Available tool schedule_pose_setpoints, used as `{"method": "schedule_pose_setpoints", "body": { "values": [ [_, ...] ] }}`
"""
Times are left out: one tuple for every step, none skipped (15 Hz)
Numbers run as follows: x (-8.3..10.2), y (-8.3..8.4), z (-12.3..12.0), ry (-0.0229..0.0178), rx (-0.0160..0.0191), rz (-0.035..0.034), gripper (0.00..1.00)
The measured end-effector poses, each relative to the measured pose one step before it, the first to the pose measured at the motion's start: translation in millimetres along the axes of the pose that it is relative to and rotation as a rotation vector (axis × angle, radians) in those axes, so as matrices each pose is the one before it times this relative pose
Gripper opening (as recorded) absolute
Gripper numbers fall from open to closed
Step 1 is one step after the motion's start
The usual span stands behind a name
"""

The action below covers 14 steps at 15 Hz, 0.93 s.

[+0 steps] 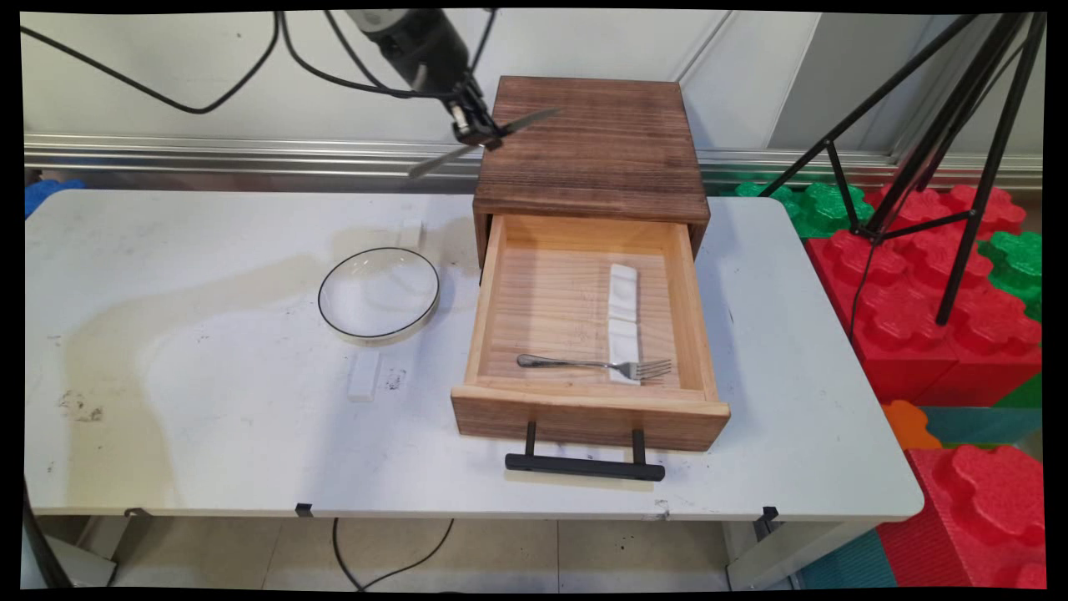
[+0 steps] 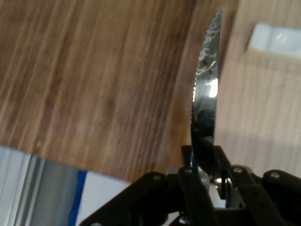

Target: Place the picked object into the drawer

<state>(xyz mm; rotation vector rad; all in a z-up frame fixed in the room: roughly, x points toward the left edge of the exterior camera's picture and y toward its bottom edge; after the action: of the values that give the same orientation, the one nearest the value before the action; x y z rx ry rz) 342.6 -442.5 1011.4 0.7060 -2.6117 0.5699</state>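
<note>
my pincer (image 1: 482,132) pinches a knife (image 1: 484,142) high above the wooden box (image 1: 592,150); its open drawer (image 1: 584,409) holds a fork (image 1: 592,365) across white rests (image 1: 622,321); the white bowl (image 1: 379,295) sits beside it on the table (image 1: 209,401)

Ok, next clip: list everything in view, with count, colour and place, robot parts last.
Serrated steel knife: 1, silver, held in the air above the box's left rear corner.
Wooden drawer box: 1, dark brown, table's rear middle, its pale drawer pulled open.
Steel fork: 1, silver, in the drawer's front.
Ceramic rests: 2, white, in the drawer.
Round ceramic dish: 1, white, left of the drawer.
Small block: 1, white, in front of the dish.
Black gripper: 1, closed on the knife.
</note>
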Motion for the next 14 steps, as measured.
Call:
{"method": "schedule_pose_setpoints", "body": {
  "values": [
    [8.13,6.86,1.93,0.00912,-0.01066,0.00064,0.0],
    [7.69,6.72,2.74,0.00806,-0.01078,0.00056,0.0],
    [4.33,3.99,1.94,0.00466,-0.00641,0.00023,0.0],
    [6.3,5.81,3.28,0.00641,-0.00969,0.00039,0.0],
    [6.0,5.72,3.63,0.00636,-0.0096,0.00033,0.0],
    [6.72,6.35,4.59,0.00715,-0.01039,0.00044,0.0],
    [6.29,6.13,4.95,0.0069,-0.0097,0.0005,0.0],
    [5.66,4.87,5.37,0.00571,-0.00836,0.00121,0.0],
    [3.32,2.98,3.45,0.00333,-0.00473,0.00053,0.0],
    [4.66,4.1,5.48,0.00541,-0.00691,-0.00013,0.0],
    [4.47,4.12,6.7,0.00488,-0.00723,-0.00058,0.0],
    [3.23,3.5,7.08,0.00352,-0.00701,-0.00101,0.0],
    [1.5,1.63,4.38,0.00138,-0.00416,0.00092,0.0],
    [1.95,3.14,9.44,0.00159,-0.00954,0.00292,0.0]
  ]
}}
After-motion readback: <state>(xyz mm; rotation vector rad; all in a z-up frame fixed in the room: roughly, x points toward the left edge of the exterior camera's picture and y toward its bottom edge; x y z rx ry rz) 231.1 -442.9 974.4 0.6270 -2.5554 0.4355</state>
